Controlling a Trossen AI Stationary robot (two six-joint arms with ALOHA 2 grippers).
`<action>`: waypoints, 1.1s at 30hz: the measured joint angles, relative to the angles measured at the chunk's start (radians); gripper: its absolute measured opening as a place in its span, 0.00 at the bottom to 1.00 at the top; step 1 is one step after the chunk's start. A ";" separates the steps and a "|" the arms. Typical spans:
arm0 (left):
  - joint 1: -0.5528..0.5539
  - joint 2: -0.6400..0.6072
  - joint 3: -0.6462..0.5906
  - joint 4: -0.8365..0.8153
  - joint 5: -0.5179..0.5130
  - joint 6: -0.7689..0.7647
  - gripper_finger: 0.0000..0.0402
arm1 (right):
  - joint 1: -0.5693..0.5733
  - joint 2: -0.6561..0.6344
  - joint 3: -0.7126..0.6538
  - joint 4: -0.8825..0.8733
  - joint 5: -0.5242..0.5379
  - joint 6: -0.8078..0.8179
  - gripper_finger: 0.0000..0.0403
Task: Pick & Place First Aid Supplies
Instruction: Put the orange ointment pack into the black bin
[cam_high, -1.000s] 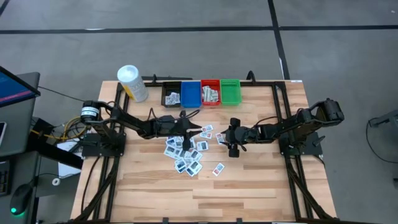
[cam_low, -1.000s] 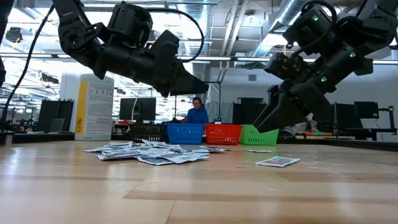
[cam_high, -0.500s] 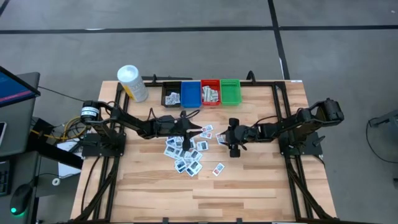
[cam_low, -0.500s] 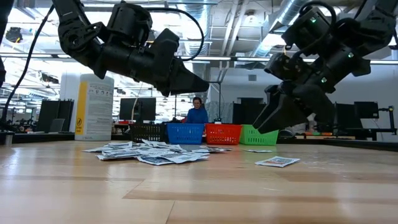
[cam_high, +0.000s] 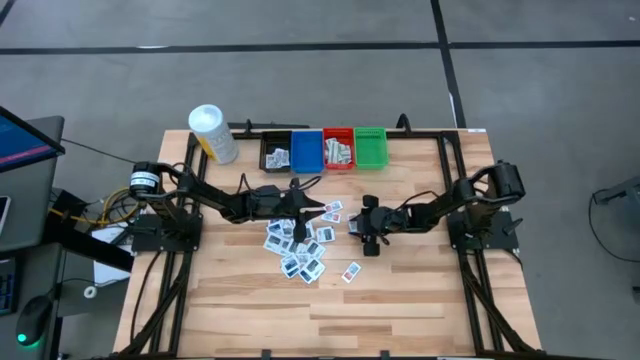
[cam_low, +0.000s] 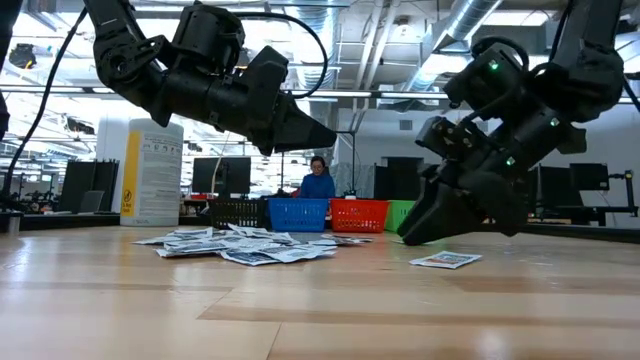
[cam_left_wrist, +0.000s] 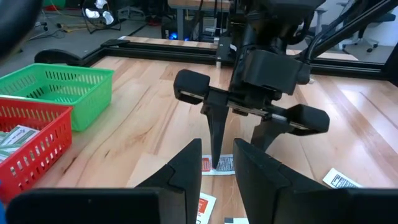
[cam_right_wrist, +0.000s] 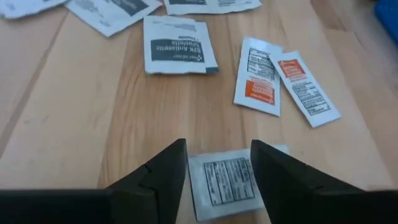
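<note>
With my right gripper (cam_right_wrist: 214, 163) down low and its fingers partly open and closing, a white packet (cam_right_wrist: 229, 180) lies flat on the wood surface (cam_high: 400, 290) right between them. Left gripper (cam_high: 325, 210) hovers over the packet pile (cam_high: 297, 245), fingers slightly apart, holding nothing.

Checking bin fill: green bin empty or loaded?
Empty. The green bin shows only bare green floor from above; the left wrist view shows nothing inside either.

My fingers (cam_right_wrist: 163, 177) cover both sides of one white packet (cam_right_wrist: 229, 180); its print is too blurred to read.
</note>
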 joint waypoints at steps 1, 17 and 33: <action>0.000 0.000 0.000 0.000 0.000 0.000 0.23 | 0.000 0.008 0.001 0.000 0.000 0.013 0.42; 0.000 0.000 0.000 0.003 0.000 0.000 0.23 | 0.030 -0.015 -0.003 -0.001 0.004 0.054 0.10; 0.000 0.000 0.000 0.002 0.000 0.003 0.23 | 0.130 -0.350 -0.006 -0.208 0.138 -0.005 0.00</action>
